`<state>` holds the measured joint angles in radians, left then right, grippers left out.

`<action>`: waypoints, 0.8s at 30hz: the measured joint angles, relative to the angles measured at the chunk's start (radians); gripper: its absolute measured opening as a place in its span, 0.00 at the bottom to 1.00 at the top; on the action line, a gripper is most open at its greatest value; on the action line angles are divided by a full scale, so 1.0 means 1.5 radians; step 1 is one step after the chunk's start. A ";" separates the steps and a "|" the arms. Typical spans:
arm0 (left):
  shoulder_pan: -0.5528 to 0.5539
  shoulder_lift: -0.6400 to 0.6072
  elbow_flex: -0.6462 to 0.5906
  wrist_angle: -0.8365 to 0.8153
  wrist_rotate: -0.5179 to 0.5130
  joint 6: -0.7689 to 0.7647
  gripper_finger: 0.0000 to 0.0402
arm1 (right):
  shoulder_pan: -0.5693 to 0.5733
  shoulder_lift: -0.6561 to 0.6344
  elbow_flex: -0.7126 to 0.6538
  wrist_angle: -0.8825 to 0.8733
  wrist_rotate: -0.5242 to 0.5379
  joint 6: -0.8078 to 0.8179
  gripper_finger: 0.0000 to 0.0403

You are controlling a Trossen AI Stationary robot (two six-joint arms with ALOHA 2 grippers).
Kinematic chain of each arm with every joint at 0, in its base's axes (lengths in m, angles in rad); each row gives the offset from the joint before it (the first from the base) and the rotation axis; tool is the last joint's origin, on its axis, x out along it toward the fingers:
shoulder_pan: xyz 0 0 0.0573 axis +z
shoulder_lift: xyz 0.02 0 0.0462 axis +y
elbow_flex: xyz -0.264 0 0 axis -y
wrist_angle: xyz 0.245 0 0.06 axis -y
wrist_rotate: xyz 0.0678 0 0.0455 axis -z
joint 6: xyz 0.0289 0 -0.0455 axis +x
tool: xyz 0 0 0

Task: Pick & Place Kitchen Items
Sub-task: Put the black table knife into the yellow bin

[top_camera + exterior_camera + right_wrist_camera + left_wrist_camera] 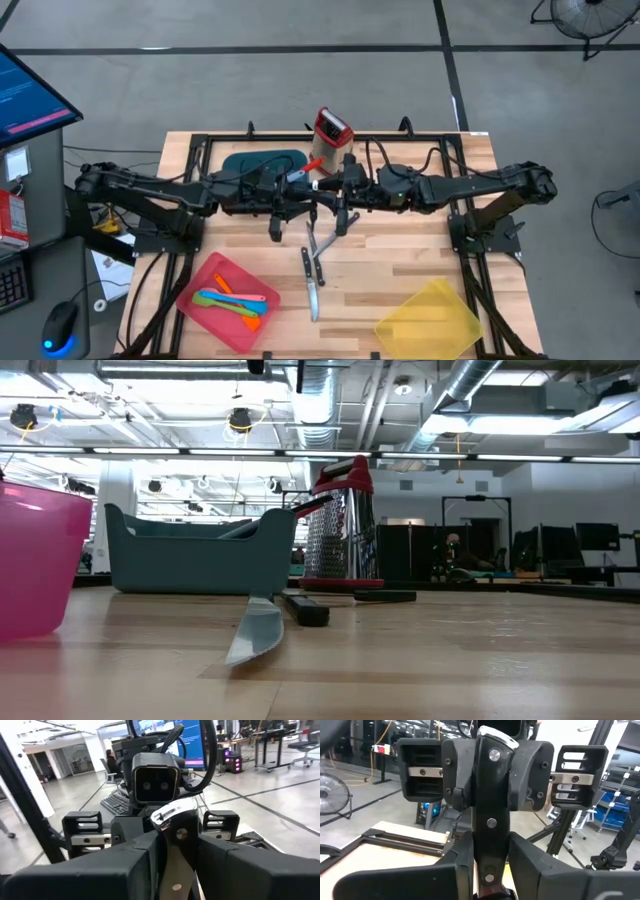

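Note:
A black-handled knife [315,186] with steel rivets stands upright between my two grippers over the middle of the table. Its steel butt [165,815] is on top. Its blade is hidden below the fingers in every view. My left gripper [305,192] and my right gripper [326,190] point level at each other, and both are shut on the handle [491,810]. Three more knives [312,268] lie flat on the wood below, toward the near edge. One blade [255,632] shows in the low view. My left gripper pinches the lower part of the handle [490,851] between its two fingers [462,865], coming in level from the table's left and lying across it. The knife is lifted clear and upright, butt up. My right gripper pinches the upper part of the handle [176,851] between its two fingers [130,860], just under the steel butt. It comes in level from the table's right, across the handle and above the left gripper's hold.
A teal tray [262,160] and a steel grater with a red top [331,133] stand at the far middle. A red tray [225,305] with several small plastic utensils sits near left. A yellow tray [430,322] sits near right.

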<state>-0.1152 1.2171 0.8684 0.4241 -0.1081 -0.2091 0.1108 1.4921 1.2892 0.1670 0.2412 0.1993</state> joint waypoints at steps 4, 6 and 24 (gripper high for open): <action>0.000 -0.001 0.000 -0.003 -0.016 0.032 0.26 | 0.000 -0.001 -0.001 0.005 0.021 -0.008 0.22; -0.007 -0.003 0.001 -0.002 -0.016 0.053 0.32 | 0.000 -0.010 -0.002 0.003 0.023 -0.008 0.22; -0.028 -0.119 0.002 -0.153 -0.036 0.056 0.59 | 0.007 -0.086 -0.002 -0.133 0.056 -0.008 0.22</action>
<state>-0.1566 1.0384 0.8711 0.1947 -0.1622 -0.1258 0.1214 1.3626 1.2869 -0.0326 0.3245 0.1877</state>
